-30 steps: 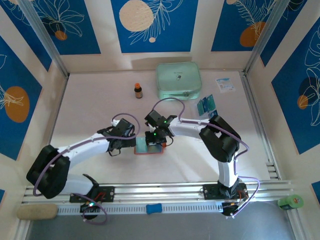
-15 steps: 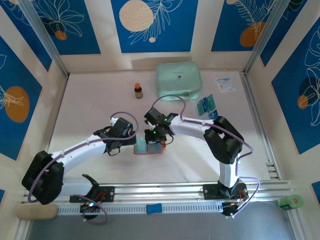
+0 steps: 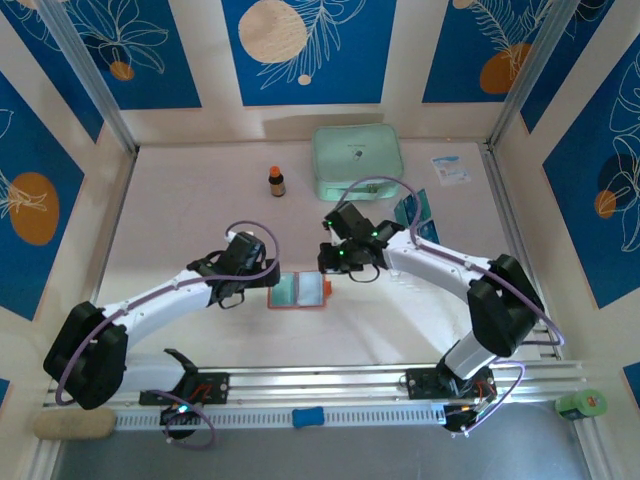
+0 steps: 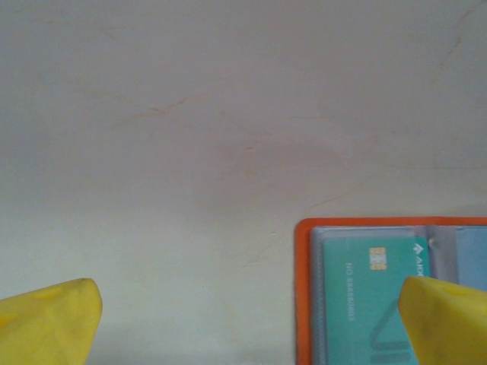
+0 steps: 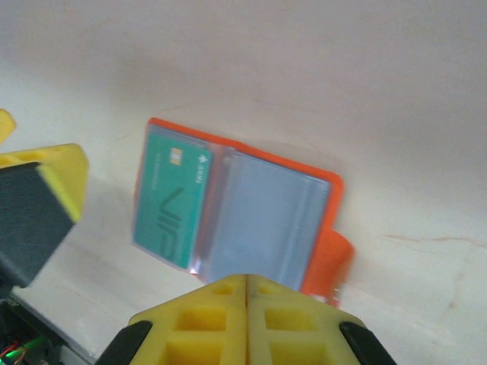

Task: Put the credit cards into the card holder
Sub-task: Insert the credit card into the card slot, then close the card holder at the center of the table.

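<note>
The orange-red card holder (image 3: 300, 292) lies open on the table, with one teal credit card (image 5: 171, 199) in its left clear sleeve; the right sleeve (image 5: 262, 224) looks blank. Its left corner with the card shows in the left wrist view (image 4: 365, 293). My left gripper (image 3: 268, 284) is open at the holder's left edge, its right fingertip (image 4: 449, 315) over the card and its jaws (image 4: 247, 327) holding nothing. My right gripper (image 3: 333, 266) hovers just off the holder's far right corner, shut and empty (image 5: 246, 293). More teal credit cards (image 3: 414, 212) lie at the right.
A mint-green zip case (image 3: 358, 160) sits at the back, a small brown bottle (image 3: 277, 181) to its left and a white paper slip (image 3: 450, 168) to its right. Bare table surrounds the holder on the near side. A metal rail runs along the right edge.
My right gripper has drawn back to the right, off the holder, which now lies uncovered and open. The left arm has barely moved.
</note>
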Tool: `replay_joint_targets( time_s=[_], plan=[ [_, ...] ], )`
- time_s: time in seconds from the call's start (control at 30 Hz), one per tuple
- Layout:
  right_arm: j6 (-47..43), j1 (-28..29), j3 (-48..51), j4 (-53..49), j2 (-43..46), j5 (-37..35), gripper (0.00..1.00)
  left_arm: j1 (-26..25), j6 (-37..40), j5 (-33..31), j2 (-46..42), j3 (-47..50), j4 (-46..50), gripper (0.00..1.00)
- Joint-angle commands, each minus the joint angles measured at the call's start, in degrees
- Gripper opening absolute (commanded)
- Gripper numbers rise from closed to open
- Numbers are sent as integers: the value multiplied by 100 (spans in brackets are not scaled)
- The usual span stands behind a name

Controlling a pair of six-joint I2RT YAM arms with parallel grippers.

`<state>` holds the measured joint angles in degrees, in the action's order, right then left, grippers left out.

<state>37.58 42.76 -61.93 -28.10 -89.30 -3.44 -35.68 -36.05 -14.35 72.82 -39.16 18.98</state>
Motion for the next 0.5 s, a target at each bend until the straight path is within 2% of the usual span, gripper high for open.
replay_joint_targets(
  time_s=[0.0,0.27,0.47],
  plan=[
    [86,-86,295,-104,315,-93,8,63,149,301,-41,-140,-309,100],
    [190,-131,679,169,571,90,10,79,122,635,-67,169,-1267,100],
    [301,161,664,453,208,230,8,95,5,825,-120,453,-1898,100]
  ],
)
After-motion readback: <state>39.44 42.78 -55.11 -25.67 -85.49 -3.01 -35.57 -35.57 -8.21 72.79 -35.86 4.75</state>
